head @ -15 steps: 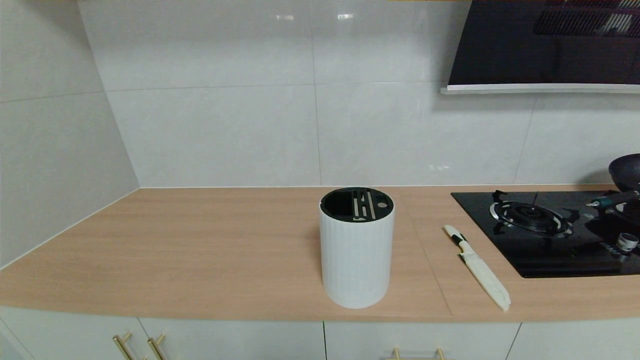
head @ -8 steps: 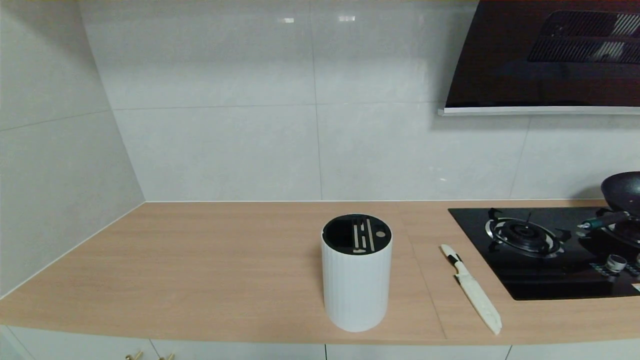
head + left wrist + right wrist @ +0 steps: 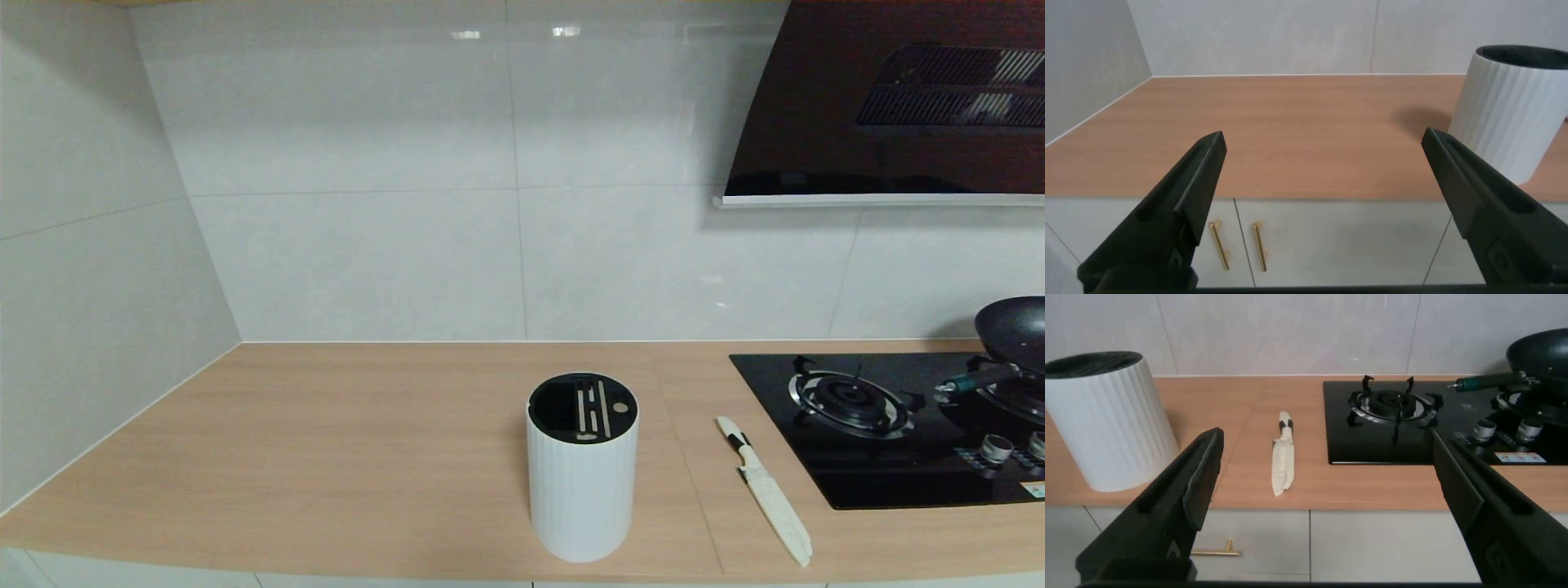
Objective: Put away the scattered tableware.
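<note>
A white ribbed knife holder (image 3: 581,482) with a black slotted top stands upright on the wooden counter (image 3: 367,441), near its front edge. A cream knife (image 3: 763,490) with a black band on its handle lies flat to the holder's right, between it and the hob. My left gripper (image 3: 1323,140) is open in front of the counter edge, with the holder (image 3: 1511,106) off to one side. My right gripper (image 3: 1327,441) is open and empty before the counter, facing the knife (image 3: 1282,457), with the holder (image 3: 1106,420) beside it.
A black gas hob (image 3: 882,425) fills the counter's right end, with a dark wok (image 3: 1012,322) on its far burner. A range hood (image 3: 898,106) hangs above it. Tiled walls close off the back and left. Cabinet fronts with gold handles (image 3: 1237,245) sit below the counter.
The whole head view has shifted, so counter, holder and knife sit lower in the picture. The things themselves have not moved on the counter.
</note>
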Tool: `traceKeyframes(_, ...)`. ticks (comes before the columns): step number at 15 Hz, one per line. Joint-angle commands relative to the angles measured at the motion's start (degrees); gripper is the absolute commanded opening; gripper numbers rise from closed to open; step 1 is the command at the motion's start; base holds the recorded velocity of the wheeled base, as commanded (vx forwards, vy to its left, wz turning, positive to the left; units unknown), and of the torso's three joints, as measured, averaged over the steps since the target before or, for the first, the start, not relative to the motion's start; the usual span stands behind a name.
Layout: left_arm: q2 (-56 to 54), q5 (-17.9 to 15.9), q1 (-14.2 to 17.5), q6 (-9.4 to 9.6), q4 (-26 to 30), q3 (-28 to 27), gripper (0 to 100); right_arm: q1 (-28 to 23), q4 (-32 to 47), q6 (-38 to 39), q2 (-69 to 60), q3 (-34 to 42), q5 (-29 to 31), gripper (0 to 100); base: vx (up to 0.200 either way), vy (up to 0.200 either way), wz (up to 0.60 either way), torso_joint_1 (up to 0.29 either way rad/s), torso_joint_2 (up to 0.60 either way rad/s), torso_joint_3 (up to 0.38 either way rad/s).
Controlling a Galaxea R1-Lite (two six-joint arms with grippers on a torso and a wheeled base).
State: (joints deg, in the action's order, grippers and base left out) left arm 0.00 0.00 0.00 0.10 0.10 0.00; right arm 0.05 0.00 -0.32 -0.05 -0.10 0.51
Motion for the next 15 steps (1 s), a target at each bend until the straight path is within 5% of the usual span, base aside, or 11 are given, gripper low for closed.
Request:
traceKeyframes(1,0.00,0.00,0.00,-0.01,-0.01,0.00,100,0.04,0.00,-0.03,0.05,0.01,0.02,100,0.000,0.000,0.00,0.000,0.00,0.000)
traceKeyframes(4,0.00,0.00,0.00,-0.01,-0.01,0.00,100,0.04,0.00,-0.03,0.05,0.01,0.02,100,0.000,0.000,-0.40,0.003,0.00,0.003)
traceKeyframes(15,0.00,0.00,0.00,-0.01,-0.01,0.00,100,0.04,0.00,-0.03,0.05,0.01,0.10,100,0.000,0.000,0.00,0.000,0.00,0.000)
